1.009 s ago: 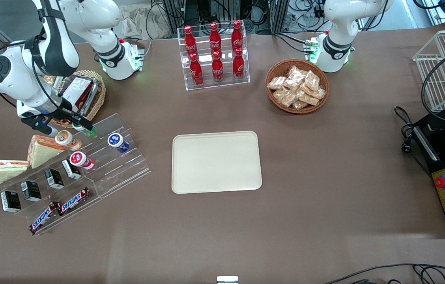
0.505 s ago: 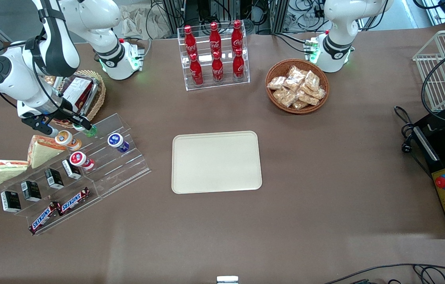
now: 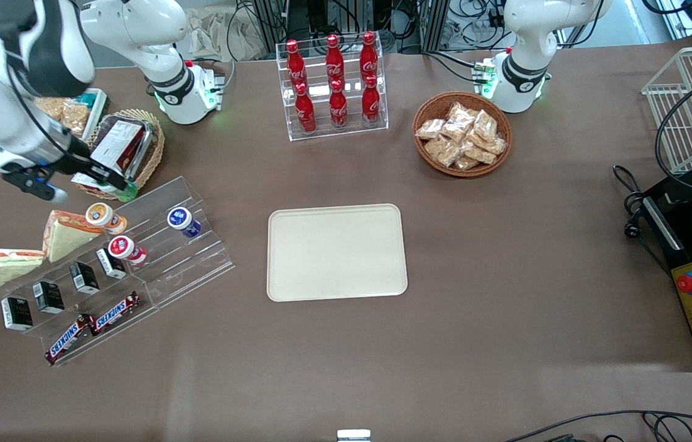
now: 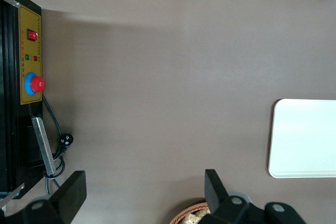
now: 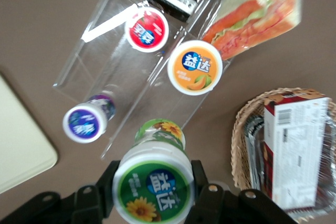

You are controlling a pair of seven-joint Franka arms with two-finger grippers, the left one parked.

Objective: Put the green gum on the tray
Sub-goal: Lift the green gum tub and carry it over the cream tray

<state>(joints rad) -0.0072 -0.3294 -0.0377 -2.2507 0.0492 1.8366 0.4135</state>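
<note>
The green gum (image 5: pixel 155 184), a small green bottle whose white-rimmed lid carries a green and yellow label, sits between the two black fingers (image 5: pixel 200 186) of my gripper (image 5: pixel 155 183), which is shut on it. In the front view the gripper (image 3: pixel 114 186) holds the green gum (image 3: pixel 127 194) in the air above the top step of the clear acrylic stand (image 3: pixel 174 264), beside a wicker basket. The cream tray (image 3: pixel 337 252) lies flat mid-table, bare, well off toward the parked arm's end from the gripper. A corner of the tray (image 5: pixel 21 145) shows in the right wrist view.
On the stand's steps lie an orange-lidded bottle (image 3: pixel 100 215), a red-lidded bottle (image 3: pixel 120 247) and a purple-lidded bottle (image 3: pixel 179 217), with small black boxes, Snickers bars and sandwiches (image 3: pixel 67 233) close by. A wicker basket (image 3: pixel 146 161) holds a boxed pack. Farther back stand a cola rack (image 3: pixel 334 86) and a snack basket (image 3: pixel 462 134).
My arm has risen, lifting the green gum off the stand's top step. The other bottles have not moved.
</note>
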